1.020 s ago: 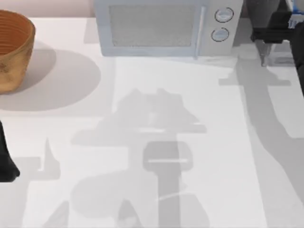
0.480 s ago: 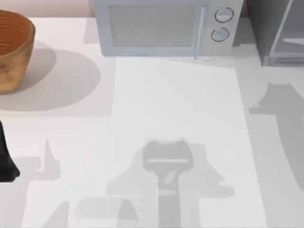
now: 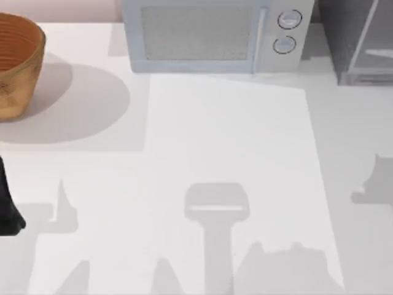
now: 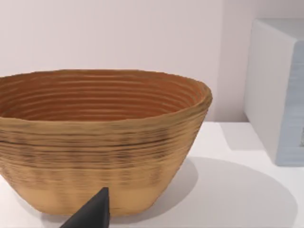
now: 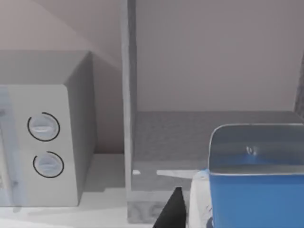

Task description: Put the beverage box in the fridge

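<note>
The box (image 5: 256, 190) is seen in the right wrist view, close before the right hand (image 5: 173, 209), blue top up, apparently gripped; finger opening cannot be told. The fridge (image 5: 209, 156) lies straight ahead, just beyond, beside the microwave (image 5: 42, 142). The left arm (image 3: 7, 209) is parked at the table's (image 3: 215, 141) left edge.

bright, even light; soft grey arm shadows fall on the white table (image 3: 233, 135), no glare.

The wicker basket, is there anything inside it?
In the left wrist view, the wicker basket shows only its ribbed inner wall near the rim. Its front wall hides the bottom, so something low inside could go unseen. From above, part of the basket is cut off.
</note>
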